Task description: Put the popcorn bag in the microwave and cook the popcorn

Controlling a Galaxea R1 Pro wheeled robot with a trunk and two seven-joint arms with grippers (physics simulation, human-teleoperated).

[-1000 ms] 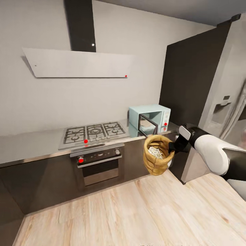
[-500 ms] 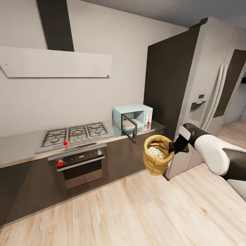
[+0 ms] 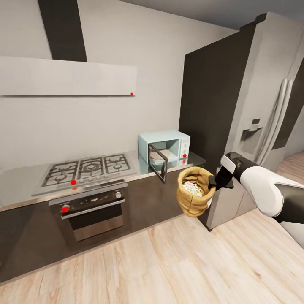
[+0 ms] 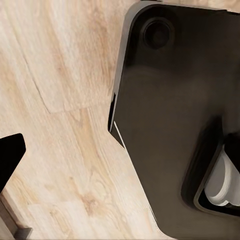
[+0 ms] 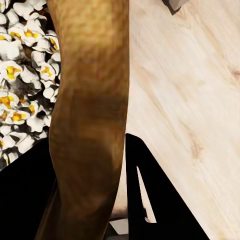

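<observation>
My right gripper [image 3: 213, 182] is shut on the rolled rim of the tan popcorn bag [image 3: 193, 199], holding it upright in the air in front of the cabinets. White popcorn [image 3: 192, 188] fills its mouth; in the right wrist view the popcorn [image 5: 22, 95] sits beside the bag's burlap wall [image 5: 87, 130], with a dark finger [image 5: 142, 195] outside it. The mint-blue microwave [image 3: 169, 140] stands on the steel countertop [image 3: 195, 159] up and to the left of the bag, its dark door [image 3: 158, 163] swung open. One black fingertip [image 4: 10, 152] of my left gripper hangs over the wooden floor.
A gas hob [image 3: 84, 168] and a steel oven [image 3: 90, 209] lie left of the microwave, under a range hood [image 3: 71, 78]. A tall dark panel and a steel fridge [image 3: 261, 122] rise right of the counter. My dark base [image 4: 170, 125] shows in the left wrist view.
The head view has swung to the right, bringing more of the fridge into the picture and shifting the hob left. The bag stays held in my right gripper at the same spot.
</observation>
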